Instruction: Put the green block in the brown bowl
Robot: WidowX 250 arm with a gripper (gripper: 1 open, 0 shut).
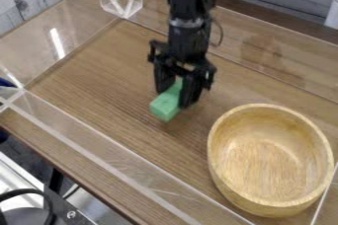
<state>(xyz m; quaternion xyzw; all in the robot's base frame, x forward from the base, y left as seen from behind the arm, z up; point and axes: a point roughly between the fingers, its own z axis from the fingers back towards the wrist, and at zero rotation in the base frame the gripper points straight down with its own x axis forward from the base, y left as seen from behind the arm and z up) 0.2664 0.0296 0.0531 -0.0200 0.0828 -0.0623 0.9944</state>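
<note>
The green block (166,105) hangs just above the wooden tabletop, its upper part between the black fingers of my gripper (177,96), which is shut on it and points straight down. The brown bowl (272,160) stands at the lower right, round, light wood, with nothing inside. The block is to the left of the bowl's rim, a short way off it.
A clear plastic wall (79,130) runs along the near left side of the table, and another clear piece (122,2) stands at the back left. The wooden tabletop (93,71) stretches left of the arm.
</note>
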